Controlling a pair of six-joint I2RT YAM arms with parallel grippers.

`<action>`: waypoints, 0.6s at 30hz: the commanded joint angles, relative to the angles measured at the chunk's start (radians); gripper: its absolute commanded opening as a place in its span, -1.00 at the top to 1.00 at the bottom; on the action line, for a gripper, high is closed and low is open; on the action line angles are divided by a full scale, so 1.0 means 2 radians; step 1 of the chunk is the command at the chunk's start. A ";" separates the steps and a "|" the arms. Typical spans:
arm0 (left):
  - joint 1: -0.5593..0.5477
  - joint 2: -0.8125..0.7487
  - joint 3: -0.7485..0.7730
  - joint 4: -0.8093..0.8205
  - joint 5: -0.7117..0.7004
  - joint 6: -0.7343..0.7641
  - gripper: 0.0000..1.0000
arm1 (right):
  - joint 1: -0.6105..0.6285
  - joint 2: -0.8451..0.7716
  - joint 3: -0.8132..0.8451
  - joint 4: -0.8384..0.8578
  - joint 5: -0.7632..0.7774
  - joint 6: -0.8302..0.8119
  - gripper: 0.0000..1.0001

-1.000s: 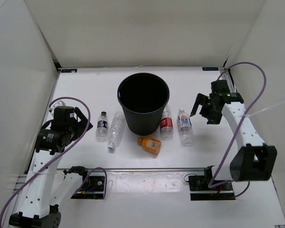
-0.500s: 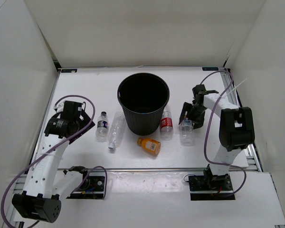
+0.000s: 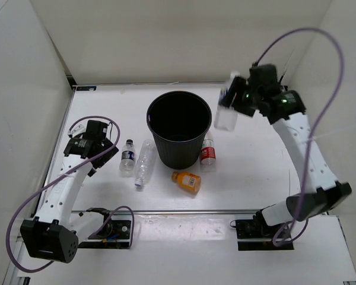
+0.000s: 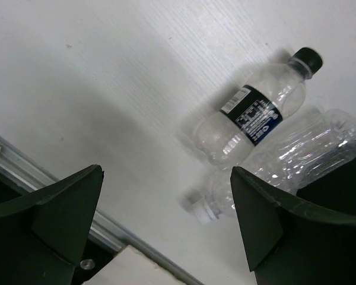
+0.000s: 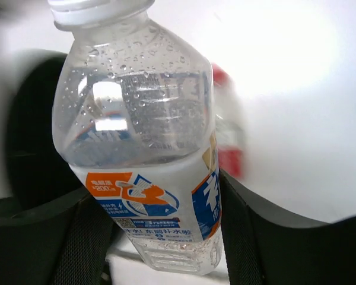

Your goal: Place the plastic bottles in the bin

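None visibly in bin [image 3: 179, 155]: right jaws clamp white-blue bottle [image 3: 226, 113] aloft at bin's 3 o'clock, left jaws wide open and empty, dark-blue [image 3: 127, 157], clear [image 3: 144, 164], orange [image 3: 187, 181], red [image 3: 208, 154] bottles on worktop [image 3: 255, 172], 8 to 4 o'clock.

A robotics lab test cell: bare white walls [image 3: 178, 41] around a white table [image 3: 255, 178], exposed purple cables [image 3: 311, 29].

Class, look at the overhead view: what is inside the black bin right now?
Nothing shows inside the bin: only its dark walls and floor, though the shadowed floor is hard to read. The right gripper holds the white-blue label bottle raised beside the rim.
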 commanded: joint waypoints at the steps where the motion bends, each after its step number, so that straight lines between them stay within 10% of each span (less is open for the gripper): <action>1: 0.003 -0.022 -0.018 0.047 -0.011 -0.012 -1.00 | 0.040 -0.005 0.124 0.000 0.028 0.012 0.07; 7: 0.003 -0.074 -0.080 0.157 -0.016 0.011 -1.00 | 0.144 0.100 0.252 0.033 0.036 -0.061 -0.02; 14: 0.003 -0.045 -0.067 0.185 0.000 0.058 -1.00 | 0.185 0.160 0.274 -0.019 0.024 -0.058 -0.99; 18: 0.003 -0.031 -0.080 0.245 0.037 0.117 -1.00 | 0.175 0.074 0.220 0.017 0.052 -0.053 -1.00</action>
